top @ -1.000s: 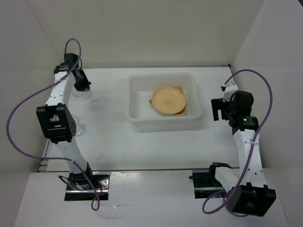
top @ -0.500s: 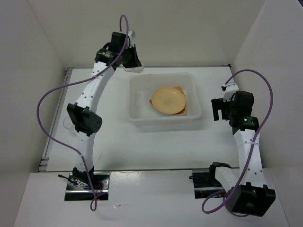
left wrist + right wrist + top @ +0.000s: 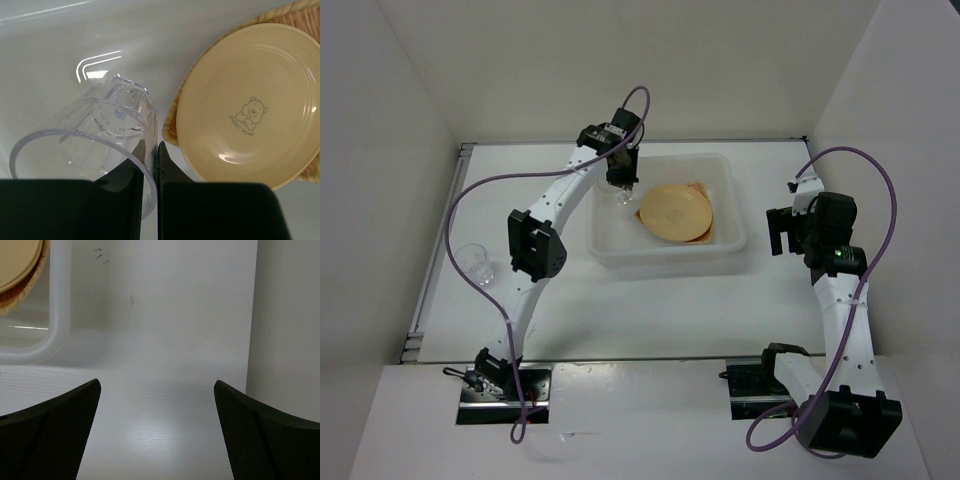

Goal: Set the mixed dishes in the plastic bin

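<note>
One clear cup (image 3: 100, 125), rim pinched in left fingers (image 3: 120, 200), over bin (image 3: 665, 262) beside plates (image 3: 250, 105); right fingers (image 3: 45, 435) wide

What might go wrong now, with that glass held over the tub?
The left tool pinches the clear cup by one spot on its rim, and it hangs tilted, so it may slip early. It hangs close beside the yellow plate in the plastic bin; dropped here it might strike the plate's edge or roll.
</note>
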`<state>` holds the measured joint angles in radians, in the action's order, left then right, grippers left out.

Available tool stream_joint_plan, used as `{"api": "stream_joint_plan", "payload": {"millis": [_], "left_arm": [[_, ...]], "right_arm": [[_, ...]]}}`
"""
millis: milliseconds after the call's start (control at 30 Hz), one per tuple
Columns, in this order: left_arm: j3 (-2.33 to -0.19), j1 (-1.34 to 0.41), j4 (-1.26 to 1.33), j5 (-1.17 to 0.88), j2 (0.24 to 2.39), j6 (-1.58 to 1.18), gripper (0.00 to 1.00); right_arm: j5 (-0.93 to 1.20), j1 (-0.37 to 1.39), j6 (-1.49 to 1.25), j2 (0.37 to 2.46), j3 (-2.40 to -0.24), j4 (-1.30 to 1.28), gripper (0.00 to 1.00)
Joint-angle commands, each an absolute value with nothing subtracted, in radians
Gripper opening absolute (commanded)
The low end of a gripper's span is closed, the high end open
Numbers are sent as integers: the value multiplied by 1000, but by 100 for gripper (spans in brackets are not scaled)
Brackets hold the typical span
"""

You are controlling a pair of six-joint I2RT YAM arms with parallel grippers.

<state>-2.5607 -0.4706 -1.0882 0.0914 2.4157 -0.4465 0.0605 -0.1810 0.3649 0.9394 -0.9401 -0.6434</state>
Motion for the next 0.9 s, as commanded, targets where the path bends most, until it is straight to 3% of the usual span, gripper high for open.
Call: {"api": "stream_joint_plan", "payload": {"millis": [0, 100, 367, 467, 500, 533, 700, 733, 767, 867], "left_arm": [[-2599, -472, -1104, 126, 2441, -436, 3], [-2599, -482, -1114, 138, 2477, -436, 11], [-2589, -491, -1114, 138, 2487, -436, 20], [-2589, -491, -1123, 138, 2487, -436, 31], [-2605, -491, -1135, 149, 2477, -445, 45], [-2649, -491, -1144, 176, 2477, -445, 54], [-2730, -491, -1144, 228, 2349, -465, 74], [-2741, -491, -1160, 242, 2326, -465, 94], [-2741, -491, -1176, 292, 2271, -465, 99], [-2663, -441, -1210, 400, 2125, -497, 99]], "right_arm": [[57, -178, 373, 937, -937, -615, 98], [57, -178, 373, 937, -937, -615, 98], [57, -178, 373, 937, -937, -606, 98], [57, -178, 373, 946, -937, -606, 98], [57, -178, 373, 946, -937, -606, 98], [57, -178, 373, 946, -937, -606, 98], [57, -178, 373, 946, -937, -606, 98], [57, -178, 373, 946, -937, -606, 98], [57, -178, 373, 946, -937, -606, 98], [57, -178, 373, 937, -937, -606, 98]]}}
